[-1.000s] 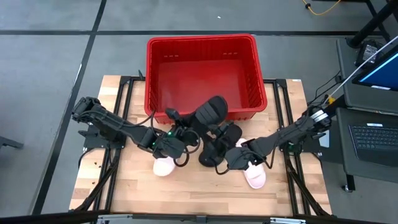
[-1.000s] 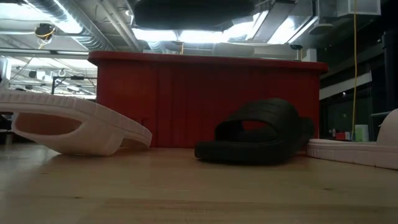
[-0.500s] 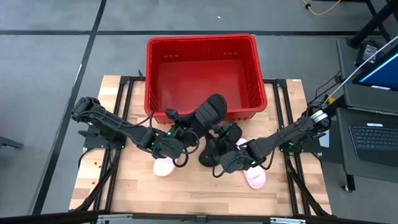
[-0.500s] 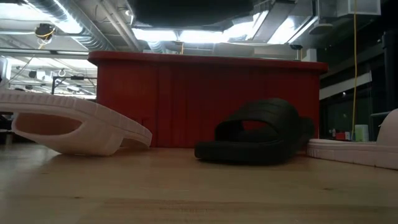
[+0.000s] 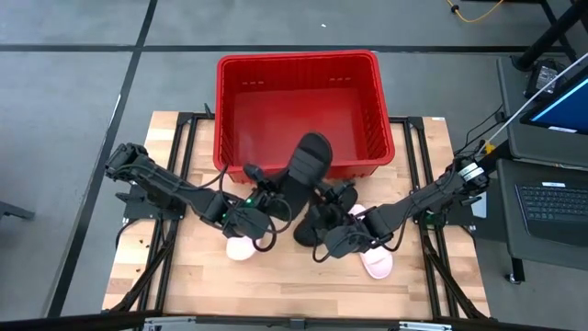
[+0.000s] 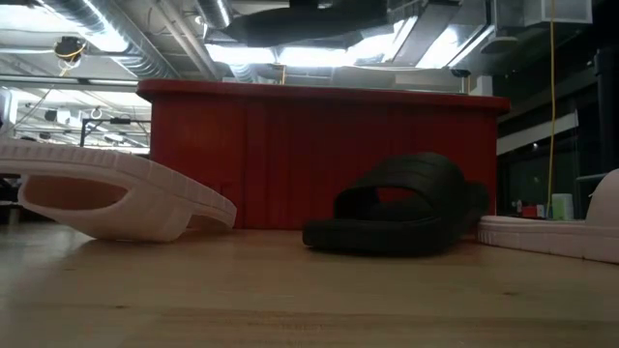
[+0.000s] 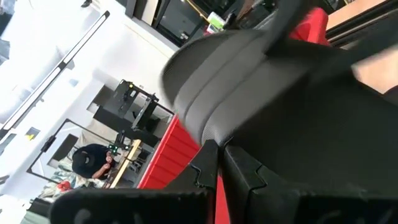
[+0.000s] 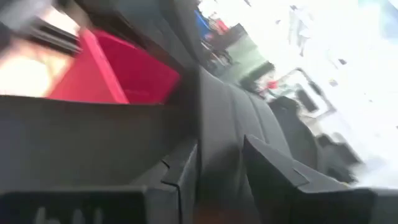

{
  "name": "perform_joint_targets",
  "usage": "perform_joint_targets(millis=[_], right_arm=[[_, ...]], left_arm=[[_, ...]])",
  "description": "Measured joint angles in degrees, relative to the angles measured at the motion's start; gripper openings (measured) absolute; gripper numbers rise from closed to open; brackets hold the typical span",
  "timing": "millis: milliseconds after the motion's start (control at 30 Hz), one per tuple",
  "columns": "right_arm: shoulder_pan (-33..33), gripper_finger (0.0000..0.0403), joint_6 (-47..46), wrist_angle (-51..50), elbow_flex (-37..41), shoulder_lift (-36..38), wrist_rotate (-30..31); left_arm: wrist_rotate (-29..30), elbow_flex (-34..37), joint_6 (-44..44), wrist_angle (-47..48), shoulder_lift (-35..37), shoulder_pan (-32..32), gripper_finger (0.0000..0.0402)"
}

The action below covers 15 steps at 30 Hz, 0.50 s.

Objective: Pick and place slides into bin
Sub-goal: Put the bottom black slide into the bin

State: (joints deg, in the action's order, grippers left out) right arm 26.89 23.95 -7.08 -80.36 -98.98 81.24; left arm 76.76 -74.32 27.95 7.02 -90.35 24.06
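Observation:
My left gripper [image 5: 268, 204] is shut on a black slide [image 5: 303, 165], held in the air near the red bin's [image 5: 296, 62] near wall. It fills the left wrist view [image 7: 267, 106]. The second black slide [image 5: 310, 225] rests sole-down on the table [image 6: 401, 217]. My right gripper [image 5: 328, 237] is open at the held slide's right side, with that slide's ribbed strap [image 8: 217, 124] showing between the fingers. One pale pink slide [image 5: 241, 247] lies tilted under the left arm [image 6: 106, 193]. The other [image 5: 378, 264] lies at the right [image 6: 551, 237]. My left gripper pinches the black slide's left edge, near its middle, between its two fingers [image 7: 208, 165]. They come from the table's left, slanting up. The slide is lifted clear and slants up toward the far edge, with its far end [image 5: 314, 144] over the bin's near wall.
The bin stands at the table's far edge, its near wall [image 6: 242, 155] right behind the slides. Bare wood [image 5: 294, 285] lies toward the near edge. A desk with a laptop [image 5: 551, 207] stands off the table's right side.
My left gripper has tipped the black slide toward the far edge, so its far end now reaches farther over the bin's near wall. My right gripper has moved toward the table's right and far edges, over the second black slide, which has stayed put.

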Motion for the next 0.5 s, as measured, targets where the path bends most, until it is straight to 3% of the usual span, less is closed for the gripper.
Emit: perform_joint_targets(millis=[500], right_arm=[[-0.1, 0.0118, 4.8, -0.2, 0.0, 0.0, 3.2]], left_arm=[[-2.9, 0.0, -0.2, 0.0, 0.0, 1.5, 0.0003]])
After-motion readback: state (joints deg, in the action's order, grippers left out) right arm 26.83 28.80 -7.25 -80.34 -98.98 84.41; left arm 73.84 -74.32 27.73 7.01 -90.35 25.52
